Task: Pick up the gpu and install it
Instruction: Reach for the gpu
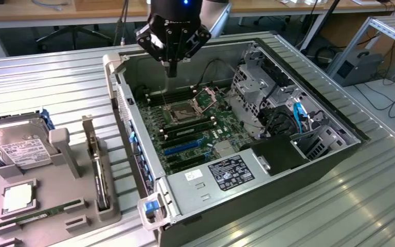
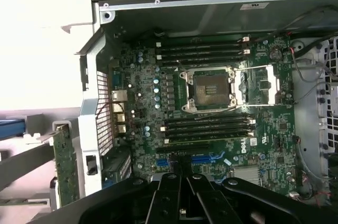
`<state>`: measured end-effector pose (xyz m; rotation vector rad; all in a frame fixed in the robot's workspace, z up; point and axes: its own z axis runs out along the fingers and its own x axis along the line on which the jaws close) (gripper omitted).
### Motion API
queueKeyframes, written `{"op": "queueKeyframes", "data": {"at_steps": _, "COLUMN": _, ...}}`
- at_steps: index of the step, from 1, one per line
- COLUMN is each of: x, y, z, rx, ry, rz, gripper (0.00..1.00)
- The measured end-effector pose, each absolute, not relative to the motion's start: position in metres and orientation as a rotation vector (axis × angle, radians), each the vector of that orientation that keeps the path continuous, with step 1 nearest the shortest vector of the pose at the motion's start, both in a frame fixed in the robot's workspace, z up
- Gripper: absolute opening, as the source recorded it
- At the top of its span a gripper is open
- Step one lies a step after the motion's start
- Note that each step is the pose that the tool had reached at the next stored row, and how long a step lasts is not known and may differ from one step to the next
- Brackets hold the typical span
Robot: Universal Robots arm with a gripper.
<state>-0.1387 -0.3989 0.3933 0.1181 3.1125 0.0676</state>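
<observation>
Arm descends from above, wrist vertical, hand pointing straight down over the open computer case. The hand hangs above the motherboard, clear of it, near the case's far wall. Fingers are pressed together, nothing between them. The gpu stands on edge in the grey holder on the tabletop, at the exterior view's left, well apart from the hand.
</observation>
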Motion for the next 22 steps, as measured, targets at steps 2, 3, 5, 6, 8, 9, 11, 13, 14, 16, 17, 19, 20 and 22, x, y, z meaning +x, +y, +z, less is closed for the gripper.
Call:
{"op": "queueKeyframes", "data": {"at_steps": 2, "x": -0.151, "y": -0.399, "z": 0.393, "rx": 0.118, "ry": 3.112, "rz": 0.068, "gripper": 0.11}}
{"op": "queueKeyframes", "data": {"at_steps": 3, "x": -0.155, "y": -0.399, "z": 0.393, "rx": 0.118, "ry": 3.112, "rz": 0.068, "gripper": 0.11}}
{"op": "queueKeyframes", "data": {"at_steps": 5, "x": -0.165, "y": -0.399, "z": 0.393, "rx": 0.118, "ry": 3.112, "rz": 0.068, "gripper": 0.11}}
{"op": "queueKeyframes", "data": {"at_steps": 6, "x": -0.168, "y": -0.399, "z": 0.393, "rx": 0.118, "ry": 3.113, "rz": 0.068, "gripper": 0.11}}
{"op": "queueKeyframes", "data": {"at_steps": 8, "x": -0.174, "y": -0.399, "z": 0.393, "rx": 0.118, "ry": 3.113, "rz": 0.068, "gripper": 0.11}}
{"op": "queueKeyframes", "data": {"at_steps": 9, "x": -0.179, "y": -0.399, "z": 0.393, "rx": 0.118, "ry": 3.113, "rz": 0.068, "gripper": 0.11}}
{"op": "queueKeyframes", "data": {"at_steps": 11, "x": -0.192, "y": -0.399, "z": 0.393, "rx": 0.118, "ry": 3.112, "rz": 0.068, "gripper": 0.11}}
{"op": "queueKeyframes", "data": {"at_steps": 13, "x": -0.209, "y": -0.399, "z": 0.393, "rx": 0.118, "ry": 3.112, "rz": 0.068, "gripper": 0.11}}
{"op": "queueKeyframes", "data": {"at_steps": 14, "x": -0.219, "y": -0.399, "z": 0.393, "rx": 0.118, "ry": 3.112, "rz": 0.068, "gripper": 0.11}}
{"op": "queueKeyframes", "data": {"at_steps": 16, "x": -0.23, "y": -0.4, "z": 0.393, "rx": 0.118, "ry": 3.113, "rz": 0.068, "gripper": 0.11}}
{"op": "queueKeyframes", "data": {"at_steps": 17, "x": -0.236, "y": -0.4, "z": 0.393, "rx": 0.118, "ry": 3.113, "rz": 0.068, "gripper": 0.11}}
{"op": "queueKeyframes", "data": {"at_steps": 19, "x": -0.247, "y": -0.4, "z": 0.393, "rx": 0.118, "ry": 3.112, "rz": 0.068, "gripper": 0.11}}
{"op": "queueKeyframes", "data": {"at_steps": 20, "x": -0.251, "y": -0.4, "z": 0.393, "rx": 0.118, "ry": 3.112, "rz": 0.068, "gripper": 0.11}}
{"op": "queueKeyframes", "data": {"at_steps": 22, "x": -0.26, "y": -0.4, "z": 0.393, "rx": 0.118, "ry": 3.112, "rz": 0.068, "gripper": 0.11}}
